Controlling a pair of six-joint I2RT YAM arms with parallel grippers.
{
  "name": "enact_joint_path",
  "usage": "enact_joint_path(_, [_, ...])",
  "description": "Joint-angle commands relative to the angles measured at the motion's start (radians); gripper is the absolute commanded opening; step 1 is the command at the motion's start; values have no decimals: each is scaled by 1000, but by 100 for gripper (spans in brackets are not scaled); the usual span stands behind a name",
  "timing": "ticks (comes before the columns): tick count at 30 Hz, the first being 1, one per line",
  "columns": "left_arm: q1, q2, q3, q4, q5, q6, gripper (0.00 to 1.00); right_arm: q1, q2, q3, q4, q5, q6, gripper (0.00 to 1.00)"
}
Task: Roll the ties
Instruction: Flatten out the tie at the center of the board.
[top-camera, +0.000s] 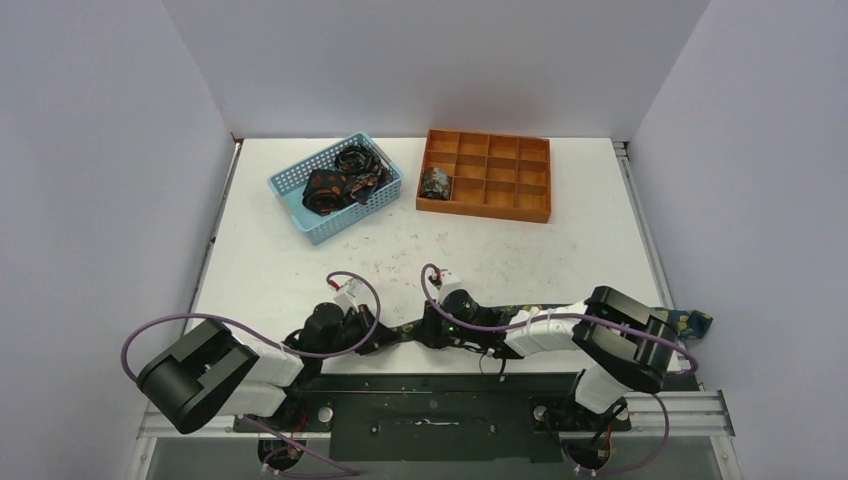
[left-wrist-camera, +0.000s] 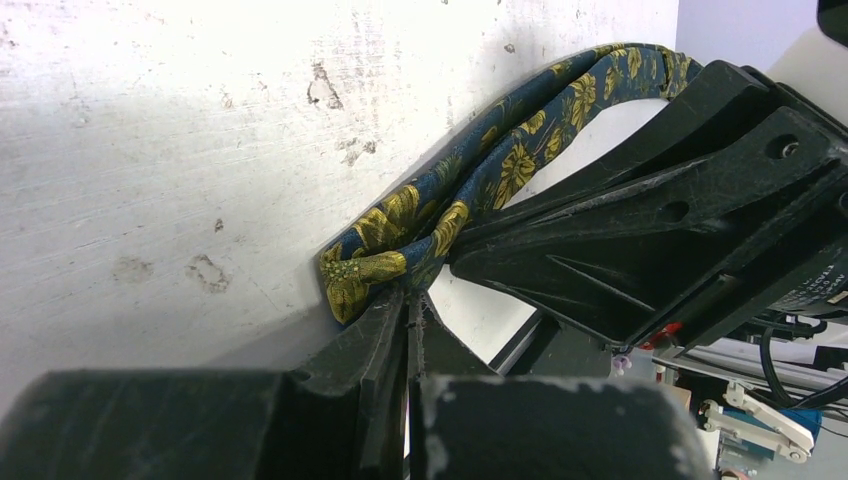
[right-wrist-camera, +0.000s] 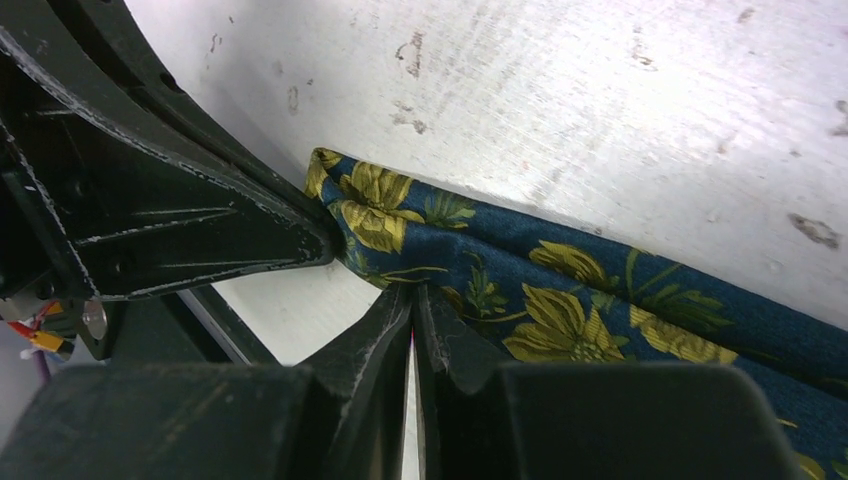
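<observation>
1. White laminate, scuffed and speckled with grey marks, covers the table (top-camera: 560, 260); plain pale walls (top-camera: 100, 150) close it in on the left, far and right sides.
2. Along the near edge a black metal rail (top-camera: 450, 400) carries both arm bases. The middle of the table is open, from the arms out to the containers at the far side.
3. A light-blue mesh basket (top-camera: 360, 210) at far left holds loose ties (top-camera: 335, 185) in a tangle. Beside it, an orange tray (top-camera: 480, 210) holds one rolled tie (top-camera: 436, 182) in a left-hand compartment.
4. Close to the near edge, the left gripper (left-wrist-camera: 405, 300) has its fingers pressed together on the folded end of a flowered tie (right-wrist-camera: 560, 275). The tie is navy with yellow blooms.
5. The right gripper (right-wrist-camera: 413, 300) meets it almost tip to tip, fingers likewise pinched on the tie's near edge just beside the fold.
6. From above, the arms cover most of this tie. Its far length runs out of both wrist views.
</observation>
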Motion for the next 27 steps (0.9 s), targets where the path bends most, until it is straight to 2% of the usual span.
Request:
enact_joint_path(1, [-4,21,-37,3,-20,27,0,1,-92,-8,-80,83,-50,9])
enact_joint_path(5, [-4,-60,-33,-27,-16,22,1,12,-165,52,-179,137,-96,10])
enact_joint_path(9, [-4,-172,-23,-119,-27,20,9,12,-175,110,-290,204,-147,12])
enact_joint_path(11, [-4,-233,-12,-177,-41,26,17,13,-172,125,-343,248,-164,21])
enact_joint_path(14, [-4,-313,14,-278,-69,37,25,21,-168,148,-438,334,-195,41])
enact_joint_path(17, [-4,-389,16,-348,-97,45,28,29,-136,176,-517,392,-219,48])
enact_joint_path(21, [-4,-474,10,-409,-119,47,29,38,-90,186,-534,402,-237,47])
enact_joint_path(27, [-4,-556,-1,-465,-133,44,29,54,-31,199,-543,426,-236,22])
